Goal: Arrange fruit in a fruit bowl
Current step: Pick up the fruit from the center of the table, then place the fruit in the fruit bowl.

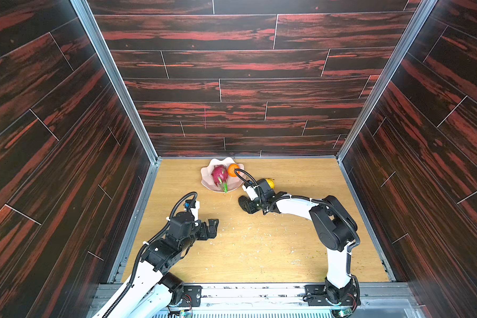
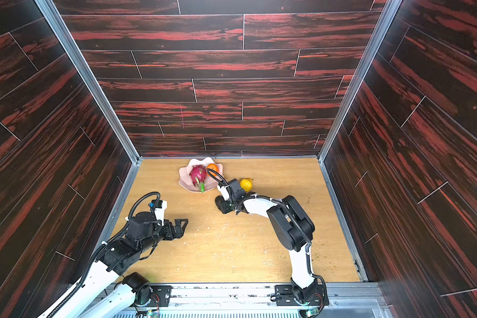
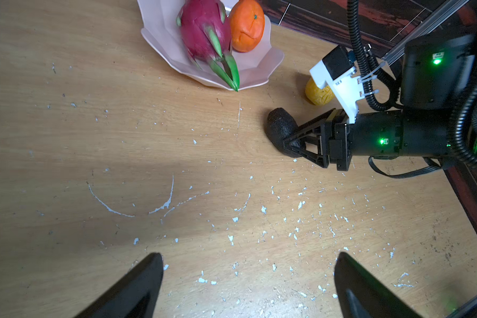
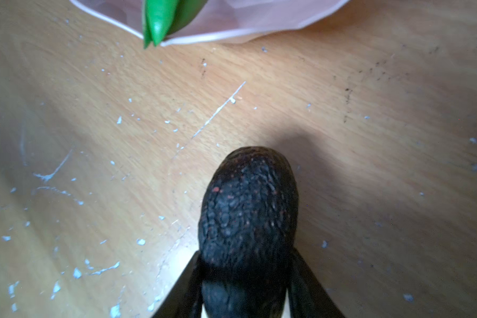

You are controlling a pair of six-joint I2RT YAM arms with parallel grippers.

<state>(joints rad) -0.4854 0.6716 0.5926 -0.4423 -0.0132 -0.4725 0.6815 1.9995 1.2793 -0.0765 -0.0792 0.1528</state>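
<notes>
The pale pink fruit bowl (image 1: 206, 180) stands at the back of the table and holds a magenta dragon fruit (image 1: 219, 174) and an orange (image 1: 233, 169). The dragon fruit's green tip (image 4: 157, 24) hangs over the rim. A yellow lemon (image 2: 246, 184) lies on the table to the right of the bowl, partly hidden behind my right wrist. My right gripper (image 3: 289, 143) is shut on a dark avocado (image 4: 248, 209), low over the table in front of the bowl. My left gripper (image 1: 212, 227) stands open and empty, nearer the front left.
The wooden tabletop (image 1: 259, 247) is scratched and flecked with white chips. Dark wood-pattern walls with metal rails (image 1: 355, 192) close in the left, back and right sides. The bowl sits close to the back wall.
</notes>
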